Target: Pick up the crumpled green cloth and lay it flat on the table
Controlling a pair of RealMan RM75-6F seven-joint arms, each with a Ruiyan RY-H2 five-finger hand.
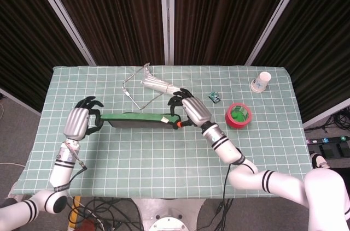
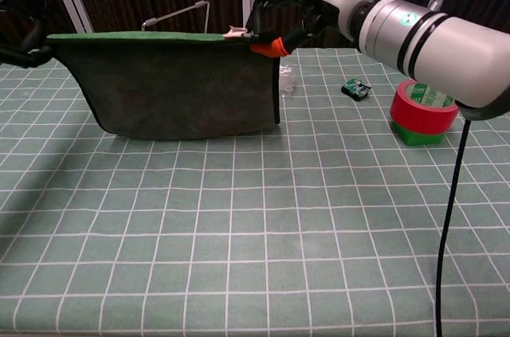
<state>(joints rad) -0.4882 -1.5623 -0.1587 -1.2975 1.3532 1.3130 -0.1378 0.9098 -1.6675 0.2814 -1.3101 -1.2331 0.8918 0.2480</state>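
Left hand (image 1: 78, 122) and right hand (image 1: 192, 112) each pinch a top corner of the green cloth (image 2: 183, 86), stretched between them.

From above, the left hand (image 1: 77, 122) and the right hand (image 1: 191, 110) each hold one end of the green cloth (image 1: 139, 119), stretched between them over the checked table (image 1: 164, 154). A red tape roll (image 1: 239, 115), a paper cup (image 1: 263, 80) and a wire hanger (image 1: 136, 82) lie beyond.
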